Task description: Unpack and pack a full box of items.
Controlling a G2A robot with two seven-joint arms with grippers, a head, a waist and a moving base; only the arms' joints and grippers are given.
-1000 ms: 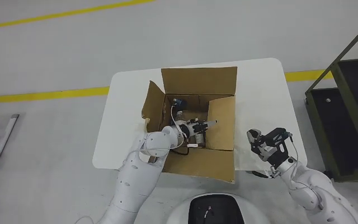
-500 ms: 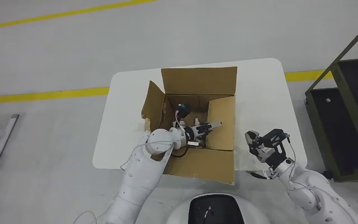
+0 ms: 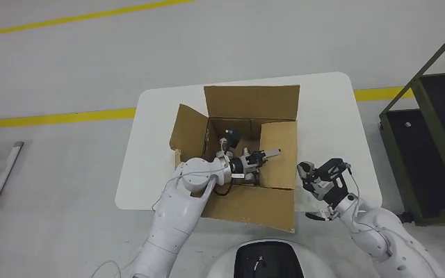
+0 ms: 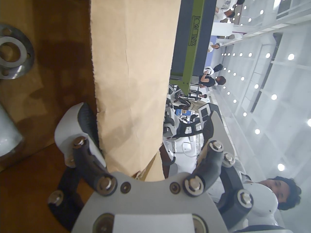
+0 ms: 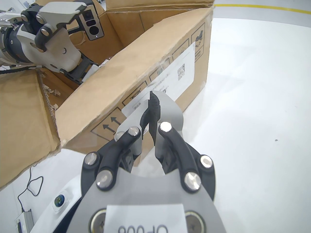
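Left gripper (image 3: 264,155) inside box (image 3: 250,101), fingers spread astride side flap (image 4: 131,61), not pinching. Right gripper (image 5: 151,109) pressed together, empty, just outside box wall. Flange (image 4: 11,54) on box floor. I'd fold flap outward slowly, to avoid tearing.

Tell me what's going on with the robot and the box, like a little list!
Box: cardboard box, flaps open, on a white table
Left pincer: open, astride one side flap, one finger inside the box
Right pincer: shut, empty, outside beside the box
Inside the box: a round metal flange on the floor
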